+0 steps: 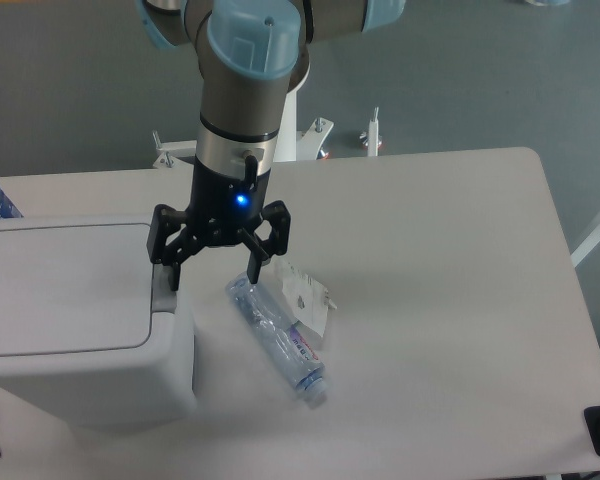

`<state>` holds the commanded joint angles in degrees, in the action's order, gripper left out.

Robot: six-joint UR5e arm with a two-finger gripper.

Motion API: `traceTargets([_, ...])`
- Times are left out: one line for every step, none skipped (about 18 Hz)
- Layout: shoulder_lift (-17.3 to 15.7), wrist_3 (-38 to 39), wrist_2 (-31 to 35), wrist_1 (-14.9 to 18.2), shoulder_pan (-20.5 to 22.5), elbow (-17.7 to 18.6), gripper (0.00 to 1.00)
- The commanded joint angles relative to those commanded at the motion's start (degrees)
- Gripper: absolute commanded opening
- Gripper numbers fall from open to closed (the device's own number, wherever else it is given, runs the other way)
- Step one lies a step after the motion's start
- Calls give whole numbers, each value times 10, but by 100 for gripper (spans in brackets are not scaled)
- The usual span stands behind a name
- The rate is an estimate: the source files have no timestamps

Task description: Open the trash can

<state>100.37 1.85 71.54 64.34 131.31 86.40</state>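
The large boxy white plastic trash can (75, 320) sits at the table's near left, its flat lid down, so opening is not yet done; the black two-finger gripper (212, 275) hangs wide open and empty (left finger over the grey push-button (165, 297))

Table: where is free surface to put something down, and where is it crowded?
Free: the table's right half, from the clear bottle to the right edge. Crowded: the left, with the trash can, the open gripper by its button, and the bottle.
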Motion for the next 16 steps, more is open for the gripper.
traceTargets([1,0,0,0,0,0,100])
traceTargets([0,0,0,0,0,0,100])
traceTargets([0,0,0,0,0,0,100])
traceTargets([0,0,0,0,0,0,100])
traceTargets([0,0,0,0,0,0,100])
traceTargets([0,0,0,0,0,-1,100])
traceTargets([0,0,0,0,0,-1,100])
traceTargets([-1,0,0,0,0,-8,100])
traceTargets([0,-2,0,0,0,-19,100])
traceTargets([1,-6,0,-1,0,-36,100])
traceTargets([2,-8,2,-2,3,-53,100])
traceTargets([3,-12,4,-6,7,-73,100])
traceTargets([5,-27,5,-16,11,-90,100])
traceTargets([7,-52,6,-23,21,-104,100])
traceTargets([7,-81,6,-24,32,-112,100])
traceTargets([7,-106,11,-24,39,-115,100])
